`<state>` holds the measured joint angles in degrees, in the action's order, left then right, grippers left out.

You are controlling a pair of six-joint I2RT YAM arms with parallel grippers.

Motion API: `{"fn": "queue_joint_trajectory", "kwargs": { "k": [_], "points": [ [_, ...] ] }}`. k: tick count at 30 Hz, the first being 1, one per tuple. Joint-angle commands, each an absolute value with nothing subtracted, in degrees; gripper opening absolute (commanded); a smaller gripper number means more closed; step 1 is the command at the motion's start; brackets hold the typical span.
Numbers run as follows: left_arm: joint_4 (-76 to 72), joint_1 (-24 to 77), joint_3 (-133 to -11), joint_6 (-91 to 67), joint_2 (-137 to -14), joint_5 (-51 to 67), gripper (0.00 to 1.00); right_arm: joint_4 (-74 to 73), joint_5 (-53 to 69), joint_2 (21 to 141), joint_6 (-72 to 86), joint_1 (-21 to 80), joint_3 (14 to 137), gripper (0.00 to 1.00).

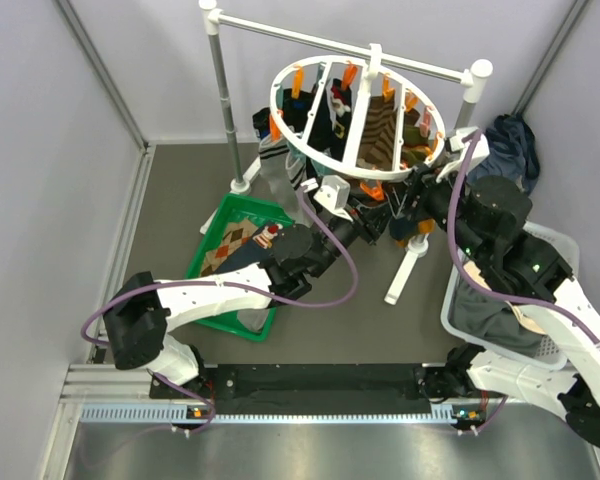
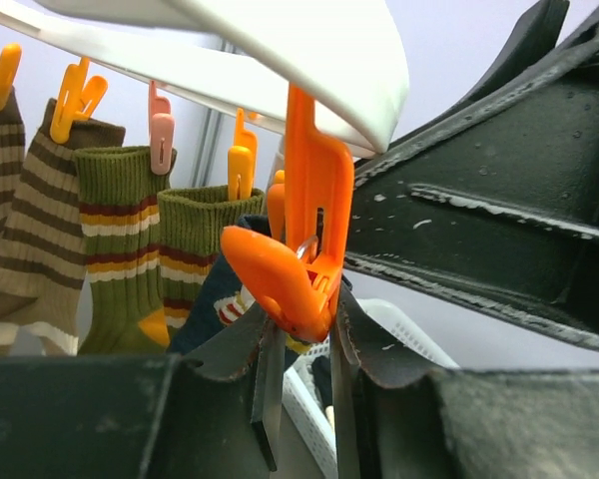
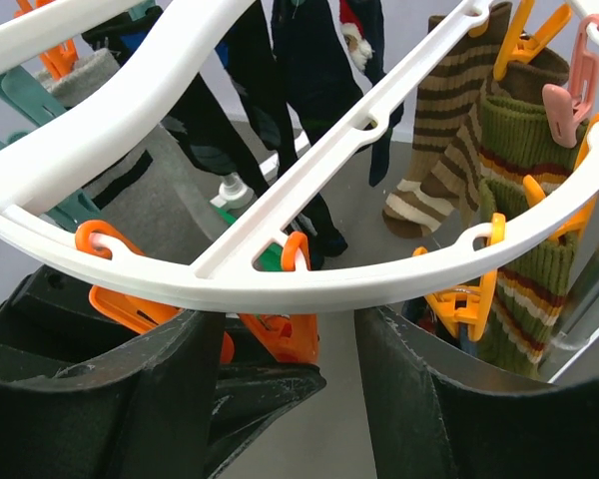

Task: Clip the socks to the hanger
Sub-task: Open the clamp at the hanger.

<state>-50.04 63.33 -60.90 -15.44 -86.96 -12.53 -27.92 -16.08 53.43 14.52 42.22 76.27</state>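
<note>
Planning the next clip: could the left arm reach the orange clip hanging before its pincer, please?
Likely yes: the orange clip hangs right at the tips of the left pincer, with nothing between.

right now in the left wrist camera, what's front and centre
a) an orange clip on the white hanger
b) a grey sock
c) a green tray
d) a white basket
a: in the left wrist view an orange clip hangs from the white hanger in the middle of the picture, with striped socks clipped up behind it.
</note>
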Motion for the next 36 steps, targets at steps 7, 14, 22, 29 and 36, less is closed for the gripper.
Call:
{"fn": "queue_joint_trajectory", "kwargs": {
  "k": [7,14,22,29,36],
  "points": [
    [-45.4,65.7,-65.2,-10.5,-87.7,-13.0,0.00,-23.2,-15.7,55.4,12.9,42.6,79.3,0.53],
    [-44.0,65.7,-64.9,-10.2,-86.7,-14.6,0.00,-23.3,-17.4,55.1,13.0,42.6,78.7,0.29],
    [-45.0,65.8,-62.4,-10.5,-83.9,-16.4,0.29,-19.3,-18.5,52.1,16.2,42.5,73.5,0.05],
    [-44.0,65.7,-59.4,-11.8,-79.4,-16.6,0.63,-17.8,-18.4,51.9,18.5,42.5,71.5,0.00],
    [-26.1,65.7,-54.4,-11.9,-69.7,-22.2,0.82,-16.2,-17.8,51.3,18.5,42.6,70.0,0.00]
  ]
}}
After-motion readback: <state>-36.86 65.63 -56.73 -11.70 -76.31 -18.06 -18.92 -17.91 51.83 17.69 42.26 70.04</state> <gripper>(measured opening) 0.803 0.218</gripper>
